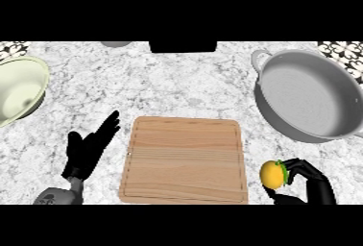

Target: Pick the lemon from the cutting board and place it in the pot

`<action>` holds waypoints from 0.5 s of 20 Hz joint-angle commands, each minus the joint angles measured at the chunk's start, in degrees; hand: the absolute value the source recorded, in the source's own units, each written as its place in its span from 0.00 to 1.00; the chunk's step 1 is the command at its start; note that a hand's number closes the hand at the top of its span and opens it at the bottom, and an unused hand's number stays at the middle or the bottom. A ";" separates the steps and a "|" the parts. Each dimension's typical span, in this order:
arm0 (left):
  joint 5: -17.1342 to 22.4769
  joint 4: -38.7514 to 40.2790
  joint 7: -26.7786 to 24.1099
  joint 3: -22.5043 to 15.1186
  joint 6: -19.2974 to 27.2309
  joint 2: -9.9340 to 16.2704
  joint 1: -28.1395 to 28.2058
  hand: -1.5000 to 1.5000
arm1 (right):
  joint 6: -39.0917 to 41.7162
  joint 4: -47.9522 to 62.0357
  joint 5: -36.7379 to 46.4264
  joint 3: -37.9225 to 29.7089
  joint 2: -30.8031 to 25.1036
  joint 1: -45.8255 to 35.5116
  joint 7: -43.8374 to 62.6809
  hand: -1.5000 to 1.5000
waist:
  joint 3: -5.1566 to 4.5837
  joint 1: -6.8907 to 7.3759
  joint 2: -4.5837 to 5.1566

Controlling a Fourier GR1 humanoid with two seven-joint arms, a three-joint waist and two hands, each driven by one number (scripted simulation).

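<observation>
The lemon (272, 174) is off the board (186, 161) and in the right hand (306, 180), fingers and thumb curled round it, held just off the board's right edge near the lower right of the view. So the pick looks done and the carry is the step in hand. The pot (309, 93) sits up and to the right on the worktop (184, 81), well apart from the lemon, its wide grey bowl showing nothing inside. Next, I'd judge, the hand needs to travel forward and a little right, lift the lemon clear of the near rim, get it over the middle of the pot and only then uncurl. The rim is the thing to watch; clip it and the lemon could roll away. The board is bare now. Over on the left, the left hand (89, 149) rests open beside the board, fingers straight and pointing up. A pale green bowl (18, 89) sits at the far left edge, also with nothing in it as far as I can see.
</observation>
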 commanded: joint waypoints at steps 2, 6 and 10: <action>-0.29 0.22 -0.93 0.15 0.00 0.11 0.50 0.50 | 18.96 6.32 -6.98 -11.77 -17.79 0.90 -5.04 1.00 | 0.41 -0.26 0.56; -0.12 0.42 -0.74 -0.08 -0.48 -0.44 -0.28 0.50 | 33.21 19.08 -10.38 -18.20 -23.12 0.67 -13.78 1.00 | 0.44 1.02 0.82; -1.06 1.31 0.03 -0.79 -1.07 -0.87 -1.36 0.50 | 39.35 33.50 -5.69 -19.83 -26.24 -4.17 -19.90 1.00 | 0.24 2.05 0.83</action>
